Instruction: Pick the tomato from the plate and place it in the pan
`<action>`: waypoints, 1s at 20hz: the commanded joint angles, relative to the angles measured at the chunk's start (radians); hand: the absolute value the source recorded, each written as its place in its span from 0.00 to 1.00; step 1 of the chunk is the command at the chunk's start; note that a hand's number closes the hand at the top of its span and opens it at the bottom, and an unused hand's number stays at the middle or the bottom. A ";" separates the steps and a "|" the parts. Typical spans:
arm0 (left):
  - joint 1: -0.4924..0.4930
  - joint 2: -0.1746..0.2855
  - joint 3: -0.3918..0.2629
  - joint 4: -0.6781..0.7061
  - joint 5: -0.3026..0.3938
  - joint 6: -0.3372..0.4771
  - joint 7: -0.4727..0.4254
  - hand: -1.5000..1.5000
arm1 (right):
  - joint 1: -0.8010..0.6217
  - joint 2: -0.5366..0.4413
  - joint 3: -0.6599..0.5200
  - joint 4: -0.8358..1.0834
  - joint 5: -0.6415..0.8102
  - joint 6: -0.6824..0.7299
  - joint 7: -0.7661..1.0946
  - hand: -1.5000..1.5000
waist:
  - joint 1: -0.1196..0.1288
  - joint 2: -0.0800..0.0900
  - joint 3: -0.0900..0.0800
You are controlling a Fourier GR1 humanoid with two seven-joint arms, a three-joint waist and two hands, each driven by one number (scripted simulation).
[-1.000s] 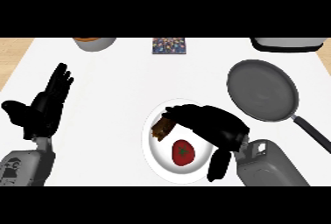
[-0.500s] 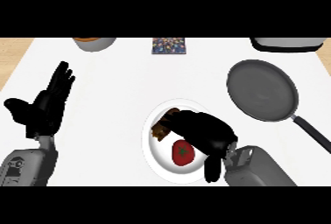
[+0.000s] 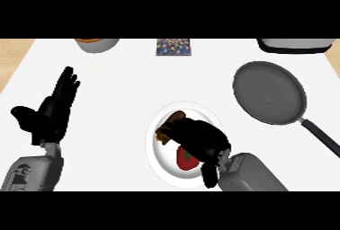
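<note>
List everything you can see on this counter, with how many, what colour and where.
tomato: one, red, on the plate, partly under the right hand
plate: one, white, near centre
brown food: one piece, brown, plate's far side
pan: one, grey with black handle, right
bowl: one, grey, far left
patterned square: one, multicoloured, far centre
container: one, pale grey, far right, cut off
counter: one, white
left hand: black, open, resting at left, fingers up
right hand: black, over the plate
</note>
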 commanded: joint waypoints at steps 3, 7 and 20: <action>-0.025 0.009 0.030 0.011 0.015 -0.043 0.018 0.50 | -0.025 0.054 0.006 0.068 0.082 0.027 -0.001 0.00 | 0.000 0.000 0.000; -0.010 0.007 0.045 0.024 -0.004 -0.039 -0.020 0.50 | -0.033 0.110 0.011 0.162 0.140 -0.027 -0.012 0.00 | 0.001 0.000 0.000; 0.020 -0.028 0.037 0.017 -0.032 -0.036 -0.046 0.50 | -0.041 0.061 0.051 0.242 0.210 -0.074 -0.263 1.00 | 0.003 0.000 0.000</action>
